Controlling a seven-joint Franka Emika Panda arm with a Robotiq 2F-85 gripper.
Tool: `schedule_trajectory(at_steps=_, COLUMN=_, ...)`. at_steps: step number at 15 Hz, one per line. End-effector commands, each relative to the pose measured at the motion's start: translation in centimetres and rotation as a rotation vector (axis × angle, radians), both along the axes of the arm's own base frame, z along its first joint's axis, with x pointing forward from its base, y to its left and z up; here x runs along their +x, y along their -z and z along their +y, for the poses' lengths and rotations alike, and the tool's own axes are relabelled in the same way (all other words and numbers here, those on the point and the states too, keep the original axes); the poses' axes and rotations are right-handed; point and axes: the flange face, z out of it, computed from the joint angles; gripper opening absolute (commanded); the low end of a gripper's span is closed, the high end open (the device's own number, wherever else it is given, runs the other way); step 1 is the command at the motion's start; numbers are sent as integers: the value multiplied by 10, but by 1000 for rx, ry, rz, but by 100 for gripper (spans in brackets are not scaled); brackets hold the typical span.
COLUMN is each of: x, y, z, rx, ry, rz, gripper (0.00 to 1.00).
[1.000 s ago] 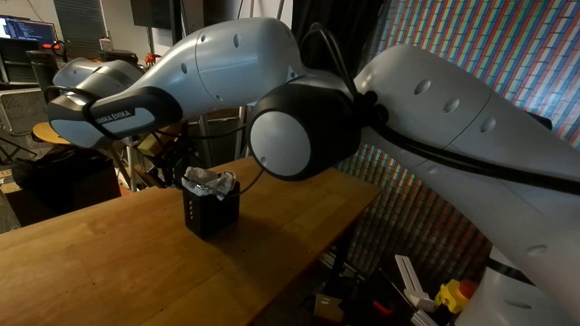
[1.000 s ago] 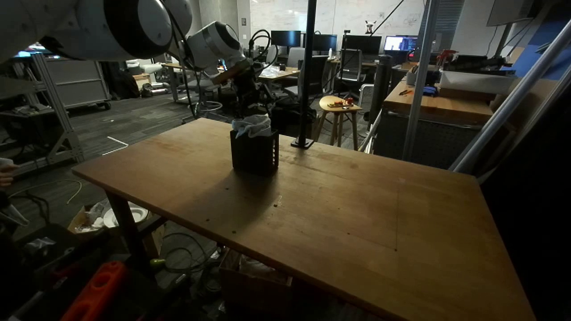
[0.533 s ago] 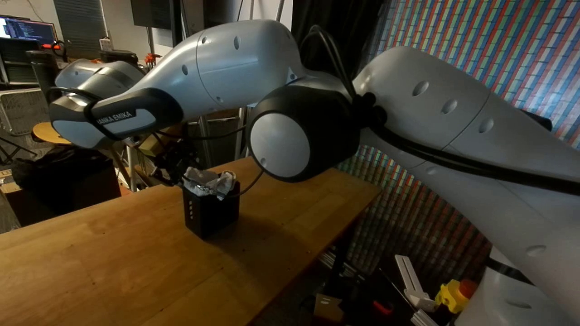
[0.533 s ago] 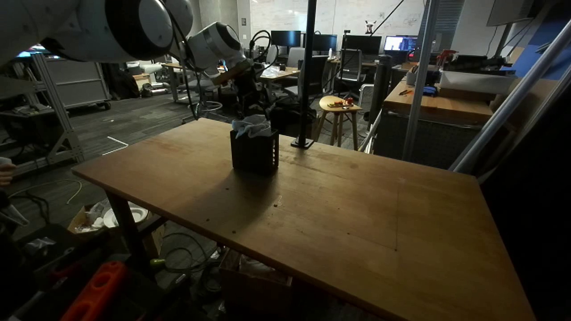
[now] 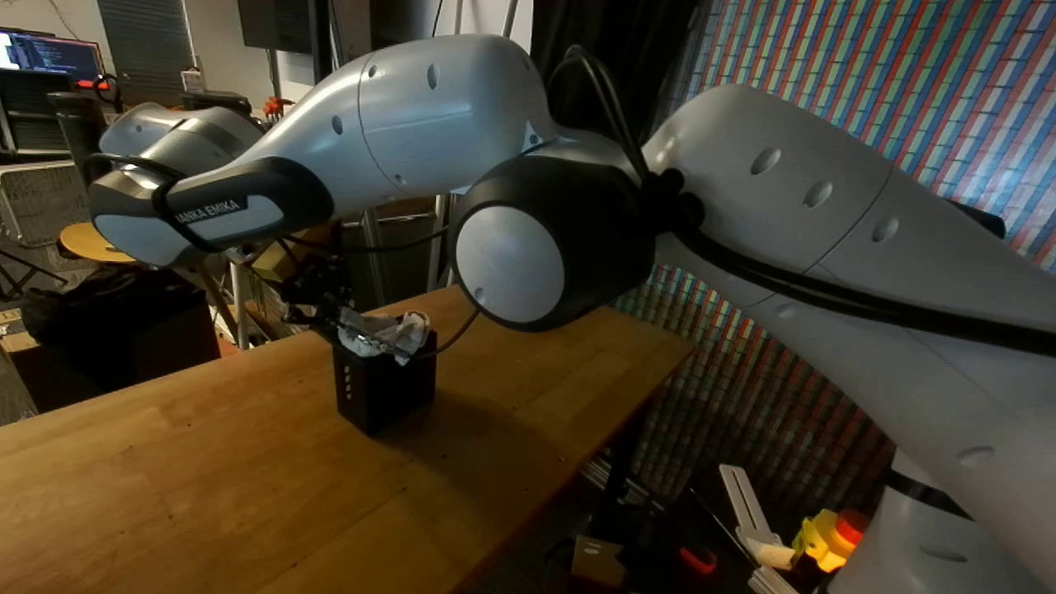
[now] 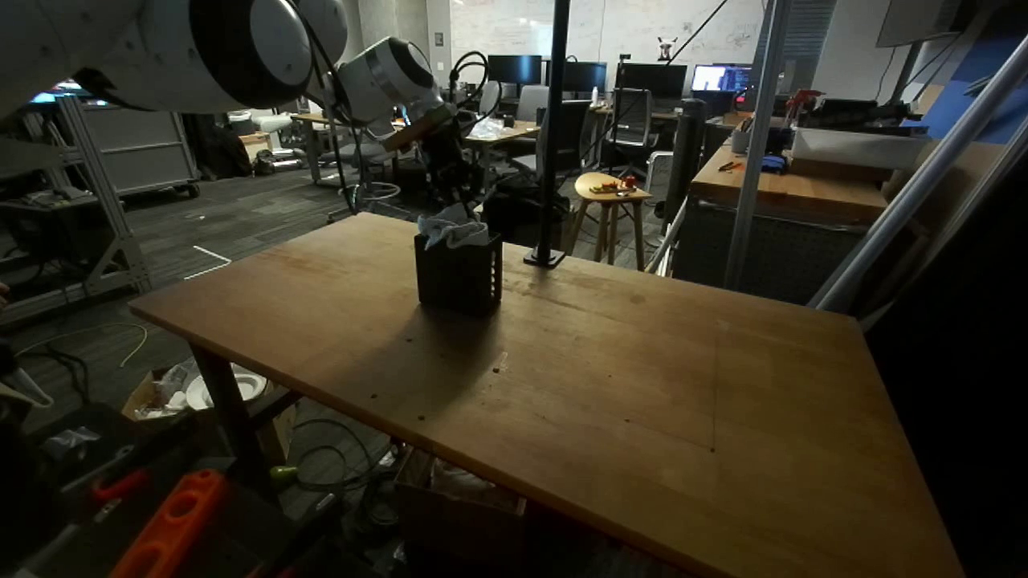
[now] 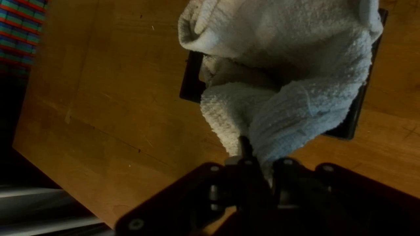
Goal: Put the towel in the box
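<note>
A pale, crumpled towel (image 7: 288, 108) is bunched in the mouth of the black box (image 7: 347, 127), its folds standing above the rim and one end hanging over the side. Both exterior views show the box (image 5: 384, 396) upright on the wooden table with the towel (image 6: 454, 231) on top. At the overhanging end, my gripper (image 7: 259, 157) has its jaws pinched together with the cloth between them. From outside, the gripper (image 5: 326, 318) is at the box's edge, tilted over it. The towel hides most of the box's inside.
The table (image 6: 642, 361) carries the box close to one edge. A black upright pole (image 6: 552, 160) is clamped at that edge beside the box. Past the edge, a wooden stool (image 6: 612, 189) and a dark bag-covered carton (image 5: 124, 330) stand on the floor.
My gripper's fingers have come together on the towel's end, and the cloth there is drawn in slightly. The box has stayed in place; the arm has barely shifted.
</note>
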Motion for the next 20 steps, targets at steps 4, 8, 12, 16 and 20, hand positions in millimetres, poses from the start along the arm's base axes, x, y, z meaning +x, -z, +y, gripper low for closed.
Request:
schedule_trajectory(at_steps=4, x=-3, y=-36, z=-3, rx=3, ry=49, rz=-22, gripper=7)
schedule_trajectory(at_steps=8, x=-8, y=-45, z=-6, rx=15, ry=112, rz=-39, gripper=7)
schedule_trajectory(at_steps=12, x=-11, y=-40, z=-7, rx=41, ry=192, rz=-65, gripper=7)
schedule_trajectory(at_steps=16, x=-22, y=-28, z=-4, rx=59, ry=344, rz=-118, gripper=6)
schedule_trajectory(at_steps=20, x=-41, y=-18, z=-3, rx=70, ry=459, rz=-157, gripper=6)
